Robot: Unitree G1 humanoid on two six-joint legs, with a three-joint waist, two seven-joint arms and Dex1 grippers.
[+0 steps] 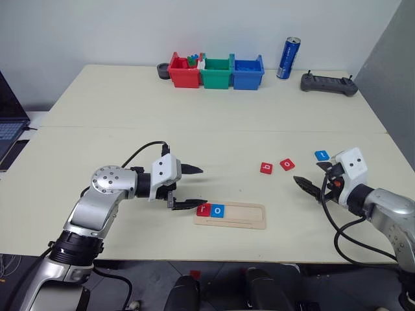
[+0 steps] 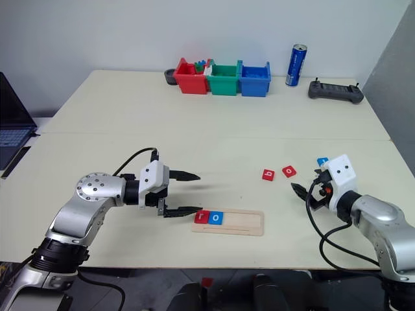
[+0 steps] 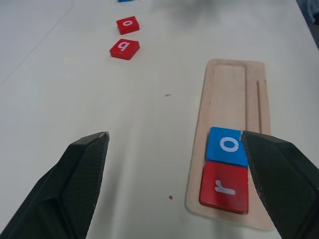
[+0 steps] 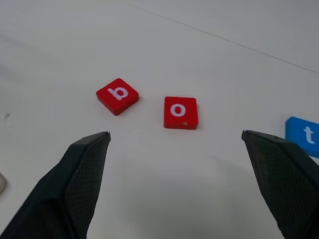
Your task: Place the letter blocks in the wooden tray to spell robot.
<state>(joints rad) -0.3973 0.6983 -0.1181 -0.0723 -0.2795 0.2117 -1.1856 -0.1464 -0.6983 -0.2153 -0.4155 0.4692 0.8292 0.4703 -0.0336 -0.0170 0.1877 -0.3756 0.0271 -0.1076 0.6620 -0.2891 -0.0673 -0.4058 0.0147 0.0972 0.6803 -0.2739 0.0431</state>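
Wooden tray (image 1: 241, 218) beside left jaws

r tile (image 1: 204, 208) and o tile (image 1: 218, 210) in tray's (image 1: 249, 216) left end, three tiles (image 1: 286, 164) loose beyond, right

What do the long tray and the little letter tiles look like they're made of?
The tray looks like pale unfinished wood: matte, light tan, with routed grooves. The letter tiles, such as the red b and the blue o, look like smooth painted or moulded blocks with a slight sheen and white printed letters; plastic or coated wood, hard to tell.
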